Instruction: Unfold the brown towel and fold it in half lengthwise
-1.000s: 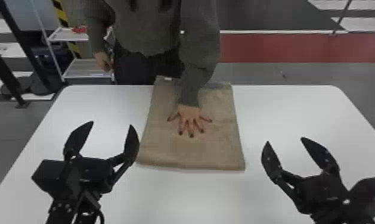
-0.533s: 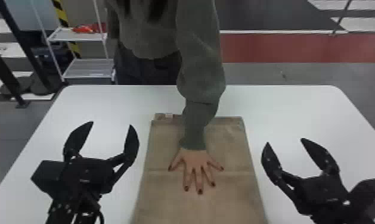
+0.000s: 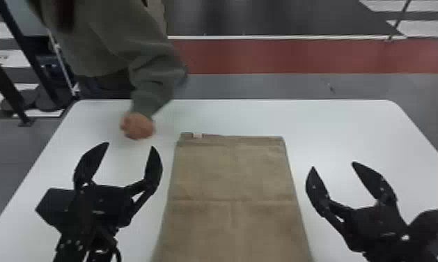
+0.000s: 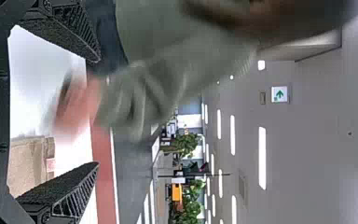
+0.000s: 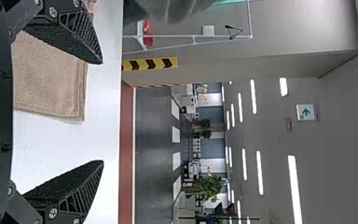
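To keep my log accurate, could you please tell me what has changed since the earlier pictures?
The brown towel slid toward the robot under the person's hand, which has since come off it and moved to the robot's left. The left gripper and right gripper stayed put, jaws open.

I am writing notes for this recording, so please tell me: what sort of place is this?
Probably a large indoor lab or workshop hall: there are long ceiling lights, a green arrow sign and a red floor band beyond the white table.
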